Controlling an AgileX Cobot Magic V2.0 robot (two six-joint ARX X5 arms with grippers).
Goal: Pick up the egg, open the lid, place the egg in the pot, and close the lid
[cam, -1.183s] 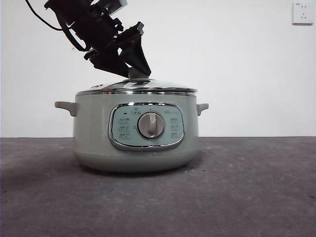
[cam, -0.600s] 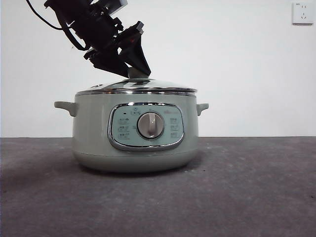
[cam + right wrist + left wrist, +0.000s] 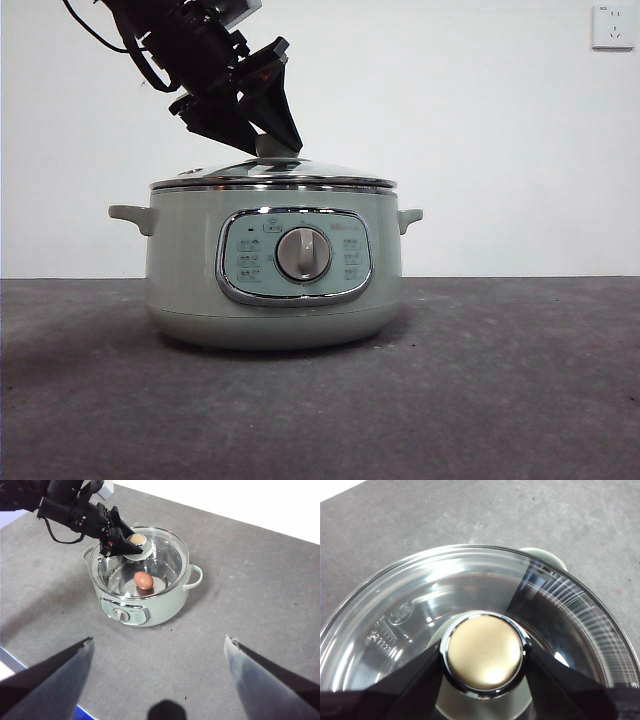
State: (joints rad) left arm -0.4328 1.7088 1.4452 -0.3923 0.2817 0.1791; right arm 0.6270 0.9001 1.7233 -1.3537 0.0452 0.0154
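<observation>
The sage-green pot stands on the grey table with the glass lid lying flat on its rim. My left gripper reaches down from the upper left, shut on the lid's knob with one jaw on each side of it. Through the glass in the right wrist view, the reddish-brown egg rests on the bottom of the pot. My right gripper hovers high above the table in front of the pot, open and holding nothing. The left gripper shows there too, on the lid.
A white wall outlet sits at the upper right on the back wall. One pot handle shows past the lid's rim. Grey table extends around the pot on all sides.
The left gripper has shifted slightly up and to the left while still on the knob. The pot and lid have moved a few pixels left.
</observation>
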